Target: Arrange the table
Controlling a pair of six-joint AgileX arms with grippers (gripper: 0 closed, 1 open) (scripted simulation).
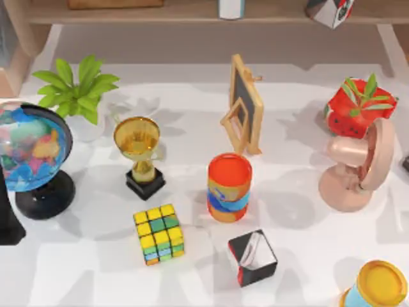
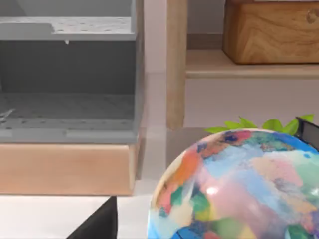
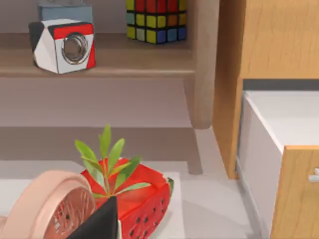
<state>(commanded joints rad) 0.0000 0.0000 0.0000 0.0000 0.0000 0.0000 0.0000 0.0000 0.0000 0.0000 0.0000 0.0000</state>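
White and matte, the wide desk (image 1: 192,281) spreads below a light wooden shelf board (image 1: 192,11) at its far edge and is crowded with ornaments. At the left stand a multicoloured globe on a black base (image 1: 29,157), a green leafy plant in a white pot (image 1: 77,89) and a golden trophy cup on a black plinth (image 1: 139,153). Near the middle are set a colourful puzzle cube (image 1: 160,233), an orange and blue cylinder (image 1: 229,187), a small wood-framed chalkboard (image 1: 245,102) and a black, white and red cube (image 1: 252,257). At the right, a pink desk fan (image 1: 358,169) stands just beside a watermelon-shaped planter (image 1: 354,109).

Nothing is held and little looks tidied, so the arranging is judged barely begun. Whether either hand is spread or pressed together cannot be told.
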